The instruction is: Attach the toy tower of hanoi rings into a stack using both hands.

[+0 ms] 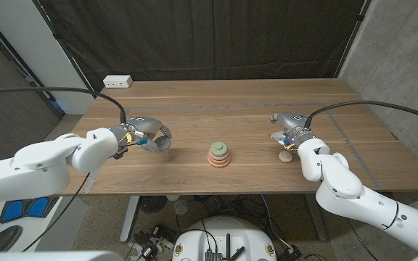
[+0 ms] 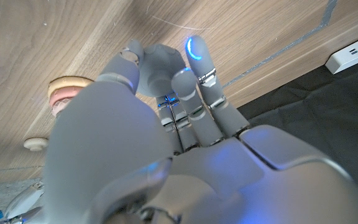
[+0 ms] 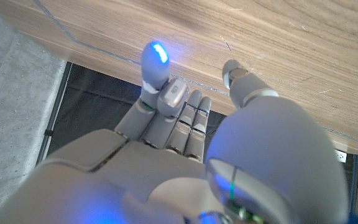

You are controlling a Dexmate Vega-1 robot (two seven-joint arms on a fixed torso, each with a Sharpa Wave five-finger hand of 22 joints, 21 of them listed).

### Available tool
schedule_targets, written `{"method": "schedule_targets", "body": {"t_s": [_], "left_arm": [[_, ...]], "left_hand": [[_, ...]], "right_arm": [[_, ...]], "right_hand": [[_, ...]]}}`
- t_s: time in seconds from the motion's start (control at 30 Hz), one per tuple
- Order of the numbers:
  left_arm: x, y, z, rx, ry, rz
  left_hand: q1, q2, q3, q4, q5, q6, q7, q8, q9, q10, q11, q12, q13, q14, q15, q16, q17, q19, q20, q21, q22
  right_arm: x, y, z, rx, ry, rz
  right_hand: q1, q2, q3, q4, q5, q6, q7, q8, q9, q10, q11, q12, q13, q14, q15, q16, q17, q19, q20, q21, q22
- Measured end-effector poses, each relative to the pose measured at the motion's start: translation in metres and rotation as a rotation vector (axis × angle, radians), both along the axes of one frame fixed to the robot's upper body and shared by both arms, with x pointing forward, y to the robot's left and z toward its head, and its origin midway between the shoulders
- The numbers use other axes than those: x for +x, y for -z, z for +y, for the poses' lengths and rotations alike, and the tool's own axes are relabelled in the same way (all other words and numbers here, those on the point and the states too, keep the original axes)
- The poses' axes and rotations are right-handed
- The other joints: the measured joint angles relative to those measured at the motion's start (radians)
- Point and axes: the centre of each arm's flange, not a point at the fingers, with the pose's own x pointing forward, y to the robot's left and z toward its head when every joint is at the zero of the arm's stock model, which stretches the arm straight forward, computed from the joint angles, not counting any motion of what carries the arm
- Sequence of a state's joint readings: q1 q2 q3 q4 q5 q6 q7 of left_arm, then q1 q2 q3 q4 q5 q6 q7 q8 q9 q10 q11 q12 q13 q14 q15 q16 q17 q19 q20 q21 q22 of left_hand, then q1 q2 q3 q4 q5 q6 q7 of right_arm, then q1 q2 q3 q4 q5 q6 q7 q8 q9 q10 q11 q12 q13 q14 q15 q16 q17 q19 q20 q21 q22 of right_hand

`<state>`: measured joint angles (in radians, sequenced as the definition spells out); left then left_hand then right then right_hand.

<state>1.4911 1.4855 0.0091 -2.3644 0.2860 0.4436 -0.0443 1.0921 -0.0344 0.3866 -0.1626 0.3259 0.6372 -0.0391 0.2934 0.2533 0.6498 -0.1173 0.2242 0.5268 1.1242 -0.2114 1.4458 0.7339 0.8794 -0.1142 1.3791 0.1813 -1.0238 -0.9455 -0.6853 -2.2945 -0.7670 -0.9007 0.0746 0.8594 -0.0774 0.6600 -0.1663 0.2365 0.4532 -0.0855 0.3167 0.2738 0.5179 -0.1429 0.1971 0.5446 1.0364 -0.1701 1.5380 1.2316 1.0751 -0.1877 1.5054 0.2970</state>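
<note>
stack of rings point(image 1: 219, 154) at table centre: green on top, peach, pink, tan base, upright. 1 loose tan ring point(image 1: 287, 156) lies flat well apart, near right side.

Head view evenly lit from above, sharp, soft short shadows under the ring stack point(image 1: 219, 154), black backdrop dim. Wrist views: both hands close and blurred, blue glow on fingertips point(image 2: 194, 50), table point(image 2: 55, 37) beyond the fingers sharper, faint sheen.

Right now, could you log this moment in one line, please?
stack: table centre | loose ring: by right hand | left hand: holding a grey round object
</note>
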Motion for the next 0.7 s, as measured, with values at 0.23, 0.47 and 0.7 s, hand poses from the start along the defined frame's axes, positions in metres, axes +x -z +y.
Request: {"method": "schedule_targets", "body": {"t_s": [0.23,0.47,0.7], "left_arm": [[-0.002,-0.005,-0.002,0.002,0.025,-0.010],[-0.002,-0.012,-0.007,0.018,0.061,-0.025],[-0.001,-0.016,-0.011,0.026,0.092,-0.038]], "left_hand": [[0.000,0.000,0.000,0.000,0.000,0.004,-0.004,-0.001,0.003,0.000,0.000,-0.004,0.000,0.000,0.000,-0.004,0.001,0.000,0.000,0.000,0.000],[-0.005,-0.005,0.000,0.000,-0.001,0.009,-0.003,-0.004,0.006,0.011,0.000,-0.009,0.000,0.000,0.000,-0.005,0.002,0.000,0.000,0.000,0.000],[-0.007,-0.009,0.000,0.000,-0.002,0.011,-0.003,-0.004,0.006,0.017,-0.001,-0.012,0.000,0.000,0.000,-0.007,0.003,0.000,0.000,0.000,0.000]], "right_arm": [[0.000,0.000,0.001,0.002,0.005,0.001],[-0.001,0.001,0.002,0.006,0.009,0.003],[-0.001,0.001,0.002,0.009,0.014,0.004]], "right_hand": [[0.000,0.000,0.000,0.000,0.000,0.004,0.004,0.000,0.000,0.000,0.000,0.000,0.000,0.000,0.000,0.000,0.000,0.000,0.000,0.000,0.000],[0.000,0.000,0.000,0.000,-0.001,0.004,0.004,0.000,0.000,0.005,-0.005,0.000,0.000,0.000,0.000,0.000,0.000,0.000,0.000,0.005,0.000],[0.000,0.000,0.005,0.005,-0.001,0.009,-0.001,0.000,0.000,0.011,0.000,0.000,0.000,0.000,0.000,0.000,0.000,-0.002,-0.002,0.005,-0.004]]}}
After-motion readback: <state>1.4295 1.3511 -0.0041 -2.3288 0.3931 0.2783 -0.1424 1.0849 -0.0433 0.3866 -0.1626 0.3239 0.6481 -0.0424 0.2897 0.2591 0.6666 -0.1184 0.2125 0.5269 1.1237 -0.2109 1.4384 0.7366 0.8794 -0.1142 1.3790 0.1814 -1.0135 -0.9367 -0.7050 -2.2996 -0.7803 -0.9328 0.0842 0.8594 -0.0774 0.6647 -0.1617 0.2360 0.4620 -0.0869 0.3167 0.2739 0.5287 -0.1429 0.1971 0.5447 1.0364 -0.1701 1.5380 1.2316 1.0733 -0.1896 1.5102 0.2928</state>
